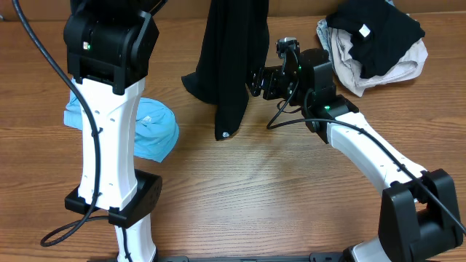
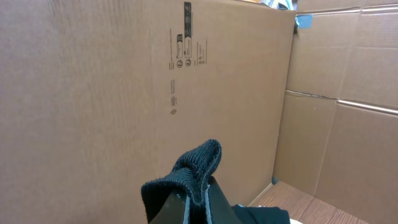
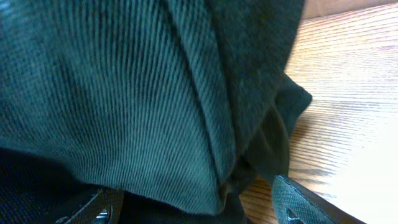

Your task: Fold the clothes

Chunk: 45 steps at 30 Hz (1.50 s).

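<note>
Black T-shirt [image 3: 155, 93] cloth is crowding the right pincer [image 3: 198, 205], whose fingers [image 3: 305, 205] are standing wide with a fold lying between them, unclamped. The left pincer [image 2: 198, 194] is clamping tight on the shirt's ribbed edge, and the garment is hanging down from it toward the table [image 1: 240, 189]. Behind the right pincer a heap of clothes [image 1: 375, 44] is lying; a blue garment [image 1: 156, 131] is resting to the left of the shirt.

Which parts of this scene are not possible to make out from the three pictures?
Overhead: the black T-shirt is cut off by the upper edge.
Overhead: the left arm covers part of the blue garment.
Overhead: the shirt's white logo is too small to read.
Right wrist: cloth hides most of the table.
</note>
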Motion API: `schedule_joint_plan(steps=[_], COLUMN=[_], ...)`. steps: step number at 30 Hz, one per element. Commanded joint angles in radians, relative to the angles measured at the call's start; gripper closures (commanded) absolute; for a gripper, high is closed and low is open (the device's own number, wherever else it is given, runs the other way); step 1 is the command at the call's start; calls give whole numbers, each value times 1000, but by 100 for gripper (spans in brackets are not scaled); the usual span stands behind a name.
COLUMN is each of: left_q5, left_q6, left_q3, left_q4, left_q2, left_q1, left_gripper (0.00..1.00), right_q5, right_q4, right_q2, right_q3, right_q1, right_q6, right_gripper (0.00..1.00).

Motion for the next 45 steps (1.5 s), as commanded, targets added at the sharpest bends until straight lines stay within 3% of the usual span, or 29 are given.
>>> schedule_joint_plan(steps=[1, 3, 7, 9, 17, 24, 38, 45], left_q5=[8, 8, 6, -2, -9, -8, -8, -7], left_q6=[-14, -21, -21, -21, -21, -22, -26, -29], left_q3=[15, 15, 15, 15, 15, 17, 17, 17], left_q4=[17, 17, 16, 12, -15, -57, -93, -107], left_q2=[-61, -67, -72, -71, -71, -86, -238, -331], left_q1=[2, 2, 2, 2, 66, 229, 584, 738], left_gripper=[96, 96, 96, 96, 96, 96, 96, 96], right_q5=[-16, -20, -46, -24, 211, 333, 389, 437], right_q4=[24, 43, 68, 39, -251, -586, -1054, -1302], right_q2=[5, 5, 5, 0, -129, -301, -341, -341], right_q3=[0, 0, 1, 1, 16, 134, 576, 878], right_q1=[10, 10, 10, 10, -41, -31, 164, 275], right_q6=[28, 53, 68, 67, 35, 6, 14, 39], right_gripper=[24, 36, 82, 95, 96, 96, 96, 96])
